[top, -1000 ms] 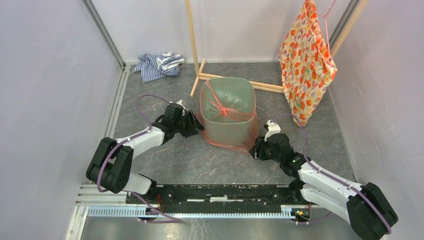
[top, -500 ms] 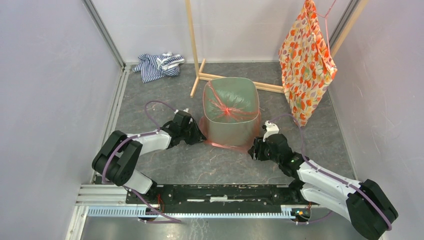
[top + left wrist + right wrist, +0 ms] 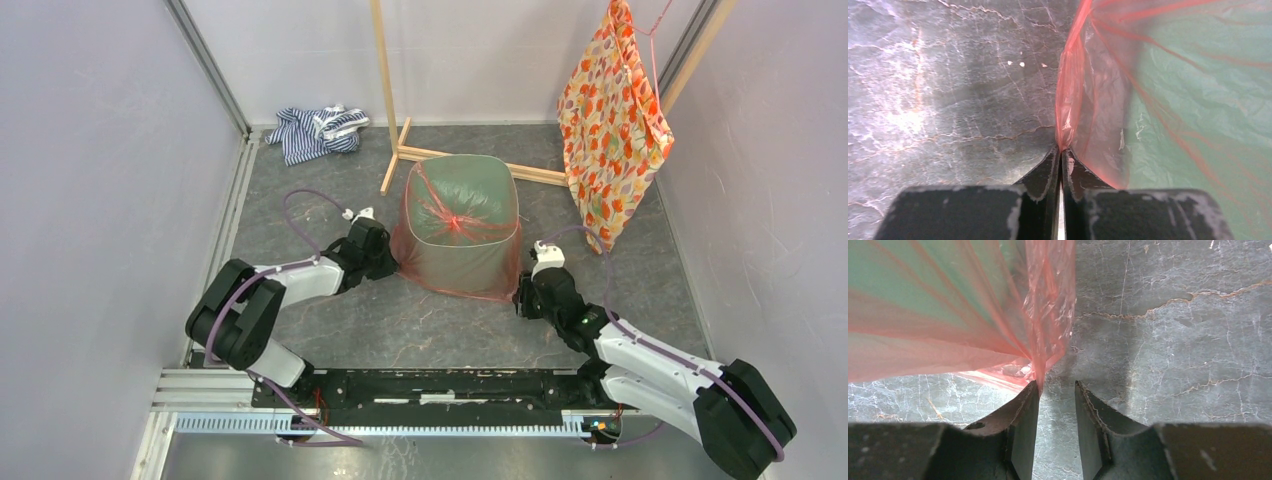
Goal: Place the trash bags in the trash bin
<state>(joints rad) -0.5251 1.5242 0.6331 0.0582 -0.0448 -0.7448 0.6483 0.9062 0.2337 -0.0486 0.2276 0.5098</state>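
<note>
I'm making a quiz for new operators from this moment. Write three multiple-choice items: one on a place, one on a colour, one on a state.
1. Where does the striped cloth lie?
A. in the far left corner
B. at the near edge
C. at the far right

2. What colour is the trash bag?
A. blue
B. red-orange
C. black

3. How do the left gripper fingers stand?
A. wide open
B. shut on the bag's edge
C. out of view

Answers:
1 A, it lies bunched in the far left corner.
2 B, every view shows translucent red-orange film.
3 B, the left wrist view shows them pinching the bag's edge.
</note>
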